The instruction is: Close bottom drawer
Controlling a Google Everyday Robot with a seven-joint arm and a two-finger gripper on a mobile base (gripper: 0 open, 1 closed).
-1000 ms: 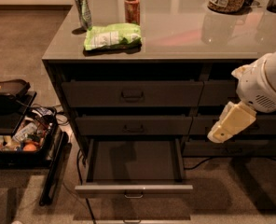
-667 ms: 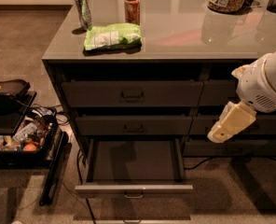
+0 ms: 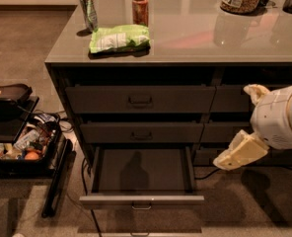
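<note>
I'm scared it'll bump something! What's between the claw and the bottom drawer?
Camera view: just carpet and a thin cable between the claw and bottom drawer.

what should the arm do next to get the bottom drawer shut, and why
Probably swing the gripper left and down, to a spot out in front of the bottom drawer. The drawer stands pulled well out, and the gripper hangs off to its right, apart from it and nearer the cabinet. It likely needs to be in front of the drawer's front before it can push.
</note>
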